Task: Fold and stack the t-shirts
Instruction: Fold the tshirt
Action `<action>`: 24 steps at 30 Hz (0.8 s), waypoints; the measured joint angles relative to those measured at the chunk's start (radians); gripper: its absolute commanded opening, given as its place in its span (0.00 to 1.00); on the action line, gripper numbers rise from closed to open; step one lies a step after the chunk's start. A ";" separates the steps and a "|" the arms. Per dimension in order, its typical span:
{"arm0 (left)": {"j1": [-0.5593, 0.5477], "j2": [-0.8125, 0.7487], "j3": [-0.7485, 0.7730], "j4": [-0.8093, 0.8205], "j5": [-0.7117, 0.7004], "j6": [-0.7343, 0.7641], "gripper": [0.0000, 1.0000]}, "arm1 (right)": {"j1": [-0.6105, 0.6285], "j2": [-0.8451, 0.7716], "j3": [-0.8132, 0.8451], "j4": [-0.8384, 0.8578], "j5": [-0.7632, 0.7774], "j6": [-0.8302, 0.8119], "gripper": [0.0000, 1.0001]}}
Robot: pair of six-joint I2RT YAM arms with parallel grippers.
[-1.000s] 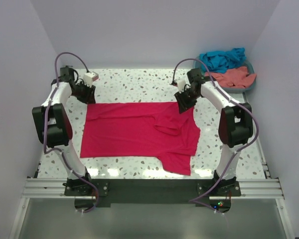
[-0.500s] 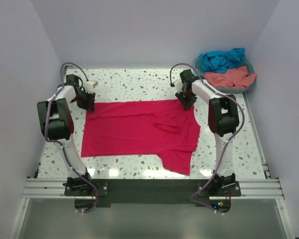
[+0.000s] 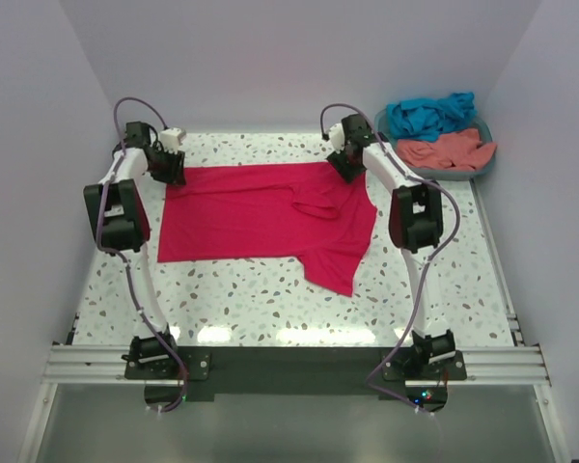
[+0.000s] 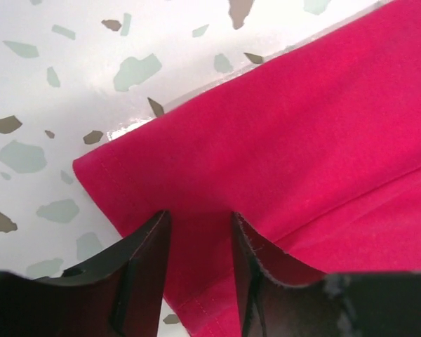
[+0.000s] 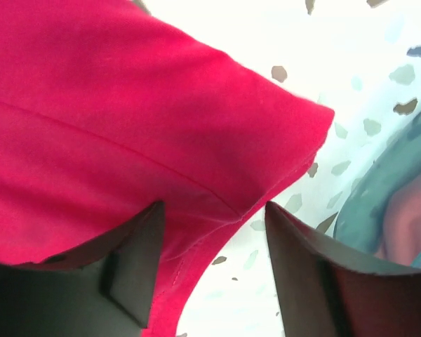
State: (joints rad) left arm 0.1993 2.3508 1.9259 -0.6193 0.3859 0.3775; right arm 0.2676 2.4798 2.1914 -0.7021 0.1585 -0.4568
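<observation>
Top view: the crimson-pink t-shirt (image 3: 251,212) lies partly folded on the terrazzo table (image 3: 270,299), its long edge running across the far half. One sleeve hangs down toward 5 o'clock, and a rumpled ridge sits right of centre. A first fold shows in it, the far side turned over onto the shirt. The left gripper (image 3: 171,166) is at the shirt's far corner at 10 o'clock and the right gripper (image 3: 343,164) at its far corner toward 1 o'clock, both low over the cloth. At 2 o'clock, well apart from the spread shirt, the teal plastic basket (image 3: 480,171) holds the teal-blue t-shirt (image 3: 429,114) and the salmon-coral t-shirt (image 3: 449,149), both bunched and unfolded.

Left wrist view: the fingers (image 4: 144,267) stand parted over the hemmed corner. Crimson cloth shows flat in the gap rather than pinched, so this pincer reads as open, holding nothing.

Right wrist view: the fingers (image 5: 133,260) stand wider apart. The shirt's rounded corner lies beneath them, with a seam line crossing toward 4 o'clock — again open, not clamped. The basket and a patch of salmon cloth show at 4 o'clock.

My reading is that the task is at an early stage — one shirt has its first fold made. The remaining folds and the stacking are left.
</observation>
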 measured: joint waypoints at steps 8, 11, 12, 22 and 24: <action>0.019 -0.230 -0.160 -0.077 0.143 0.104 0.63 | 0.002 -0.222 -0.114 -0.144 -0.217 -0.047 0.99; 0.048 -0.394 -0.222 -0.143 0.227 0.201 0.63 | 0.011 -0.420 -0.222 -0.237 -0.320 -0.092 0.91; 0.063 -0.448 -0.247 -0.169 0.255 0.240 0.63 | 0.018 -0.489 -0.271 -0.270 -0.347 -0.110 0.86; 0.131 -0.633 -0.641 -0.370 0.356 0.510 0.59 | 0.238 -0.908 -1.013 -0.356 -0.431 -0.226 0.51; 0.131 -0.637 -0.681 -0.376 0.356 0.519 0.59 | 0.279 -0.910 -1.088 -0.338 -0.419 -0.224 0.51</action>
State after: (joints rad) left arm 0.3302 1.7134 1.2453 -0.9955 0.7418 0.8967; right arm 0.5468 1.5696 1.1034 -1.0397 -0.2604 -0.6811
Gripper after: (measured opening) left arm 0.590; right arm 0.516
